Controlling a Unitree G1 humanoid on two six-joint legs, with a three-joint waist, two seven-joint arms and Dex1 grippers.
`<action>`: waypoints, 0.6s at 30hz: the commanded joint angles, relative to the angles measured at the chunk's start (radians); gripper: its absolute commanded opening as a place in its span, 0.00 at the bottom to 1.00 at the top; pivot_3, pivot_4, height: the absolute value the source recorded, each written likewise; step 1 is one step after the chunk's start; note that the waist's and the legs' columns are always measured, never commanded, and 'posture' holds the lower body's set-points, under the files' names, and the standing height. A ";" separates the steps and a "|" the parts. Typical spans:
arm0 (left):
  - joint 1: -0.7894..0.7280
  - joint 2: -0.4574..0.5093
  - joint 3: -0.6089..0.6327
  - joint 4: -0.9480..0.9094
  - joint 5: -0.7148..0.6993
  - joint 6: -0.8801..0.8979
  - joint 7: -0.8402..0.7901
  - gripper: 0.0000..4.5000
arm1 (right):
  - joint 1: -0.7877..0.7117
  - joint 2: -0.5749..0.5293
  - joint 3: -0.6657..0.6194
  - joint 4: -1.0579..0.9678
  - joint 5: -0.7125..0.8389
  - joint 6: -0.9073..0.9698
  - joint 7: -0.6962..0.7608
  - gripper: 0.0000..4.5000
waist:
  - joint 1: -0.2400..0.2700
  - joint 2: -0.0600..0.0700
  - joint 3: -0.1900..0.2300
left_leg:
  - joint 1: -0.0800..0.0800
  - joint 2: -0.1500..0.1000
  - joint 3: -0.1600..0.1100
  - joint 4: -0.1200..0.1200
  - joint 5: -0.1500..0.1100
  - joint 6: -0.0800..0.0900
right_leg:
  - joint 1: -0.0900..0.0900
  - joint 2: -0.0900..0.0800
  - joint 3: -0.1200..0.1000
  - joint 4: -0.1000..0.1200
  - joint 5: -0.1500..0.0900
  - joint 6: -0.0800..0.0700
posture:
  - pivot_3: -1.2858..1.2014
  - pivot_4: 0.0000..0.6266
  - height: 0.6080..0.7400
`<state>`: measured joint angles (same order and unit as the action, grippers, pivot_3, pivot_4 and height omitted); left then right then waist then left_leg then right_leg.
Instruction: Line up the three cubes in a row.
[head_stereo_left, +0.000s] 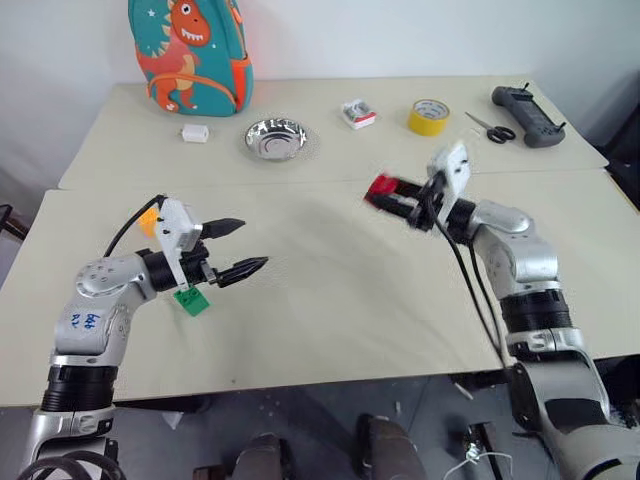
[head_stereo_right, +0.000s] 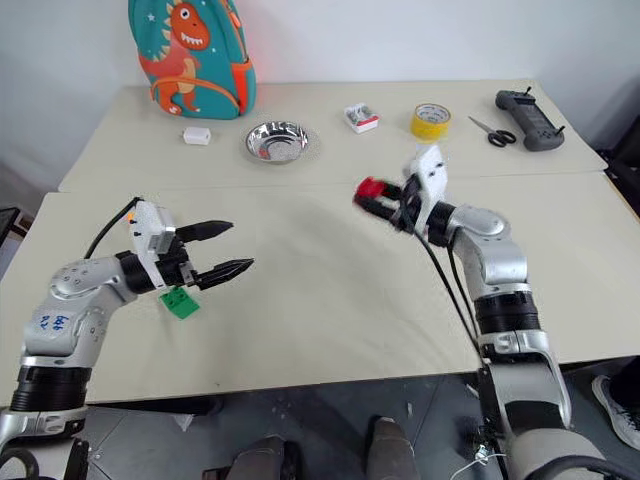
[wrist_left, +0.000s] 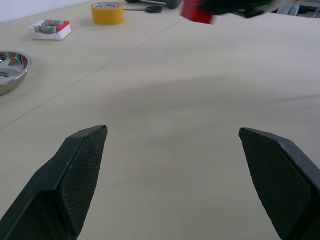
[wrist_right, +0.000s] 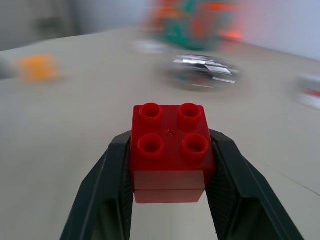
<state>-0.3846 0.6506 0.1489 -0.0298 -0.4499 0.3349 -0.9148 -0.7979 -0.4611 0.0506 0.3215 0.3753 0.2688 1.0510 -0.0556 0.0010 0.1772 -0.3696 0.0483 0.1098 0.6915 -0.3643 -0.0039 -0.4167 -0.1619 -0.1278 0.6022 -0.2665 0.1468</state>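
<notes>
My right gripper (head_stereo_left: 388, 196) is shut on the red cube (wrist_right: 171, 150), holding it above the table right of centre, studs up and fingers pointing left. The green cube (head_stereo_left: 191, 300) lies on the table at the left, just below my left gripper (head_stereo_left: 250, 245). That gripper hovers open and level with nothing between its fingers (wrist_left: 75, 175). The orange-yellow cube (head_stereo_left: 148, 222) sits behind the left wrist, partly hidden by it. It is a blurred spot in the right wrist view (wrist_right: 39, 67).
Along the back table stand a dinosaur backpack (head_stereo_left: 190, 50), a small white block (head_stereo_left: 195, 133), a steel bowl (head_stereo_left: 275, 138), a small white and red box (head_stereo_left: 358, 113), a yellow tape roll (head_stereo_left: 428, 116), scissors (head_stereo_left: 490, 127) and a grey controller (head_stereo_left: 528, 115). A seam (head_stereo_left: 300, 185) runs between the two tables.
</notes>
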 joint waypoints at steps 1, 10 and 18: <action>0.028 0.012 0.042 -0.031 -0.028 -0.022 -0.019 1.00 | 0.046 -0.020 0.096 -0.062 -0.026 -0.053 0.164 0.33 | 0.001 0.000 0.000 | 0.000 0.000 0.000 0.001 0.000 0.000 | 0.000 0.000 0.000 0.000 0.000 0.000 | 0.52 0.24 1.00; 0.086 0.014 0.054 -0.099 -0.041 -0.003 -0.008 1.00 | 0.051 0.011 0.194 0.113 -0.135 -0.247 0.313 0.33 | 0.009 0.000 0.000 | -0.001 0.000 0.000 0.004 0.000 0.000 | 0.001 0.000 0.000 0.001 0.000 0.000 | 0.52 0.24 1.00; 0.096 0.052 0.069 -0.078 -0.036 -0.015 -0.042 1.00 | -0.014 0.040 0.200 0.296 -0.193 -0.335 0.363 0.41 | 0.003 0.000 0.000 | 0.000 0.000 0.000 0.004 0.000 0.000 | 0.001 0.000 0.000 0.001 0.000 0.000 | 0.52 0.24 1.00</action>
<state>-0.2926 0.6882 0.1913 -0.1010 -0.4701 0.3353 -0.9461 -0.7952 -0.4302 0.2669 0.6033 0.1798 -0.0444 1.4026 -0.0531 0.0005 0.1774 -0.3699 0.0483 0.1095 0.6958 -0.3643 -0.0039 -0.4154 -0.1620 -0.1280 0.6031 -0.2665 0.1468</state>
